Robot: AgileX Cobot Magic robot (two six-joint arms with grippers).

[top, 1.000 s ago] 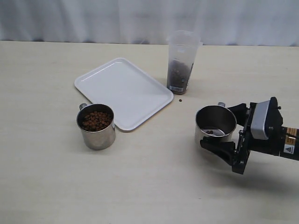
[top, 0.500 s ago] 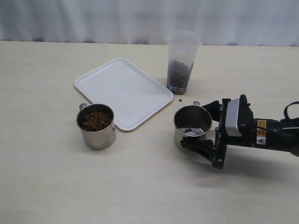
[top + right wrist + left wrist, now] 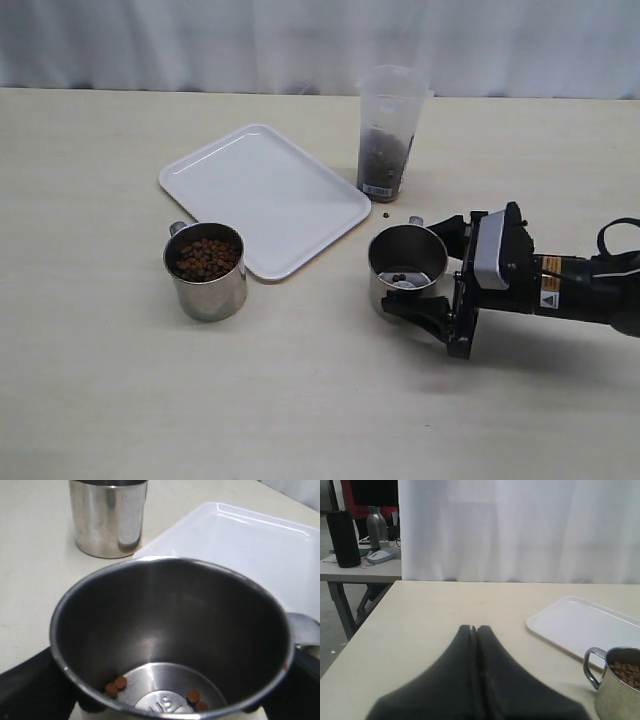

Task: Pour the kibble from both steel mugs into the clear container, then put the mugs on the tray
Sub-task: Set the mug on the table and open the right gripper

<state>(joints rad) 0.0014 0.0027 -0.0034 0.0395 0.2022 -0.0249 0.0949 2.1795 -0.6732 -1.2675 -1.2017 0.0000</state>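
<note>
Tabletop carries everything. Tray lies flat near centre and bare, no mug on it yet. Clear container stands upright just past the tray's far-right corner, its lower part filled with kibble; judged to be one mug's worth. Full steel mug sits by the tray's near-left edge, brown pellets close to its brim, not poured. Second steel mug is upright, between the tray's right corner and the right arm, a little nearer than the container. Right fingers are spread wide, one on each side of its wall, clasping the body. This grip probably keeps the mug level for setting down on the tabletop. Cannot tell whether its base touches the tabletop. Left fingers are pressed together, empty, parked near the full mug. A few leftover pellets lie at the held mug's bottom. One stray pellet lies on the tabletop just before the container.
</note>
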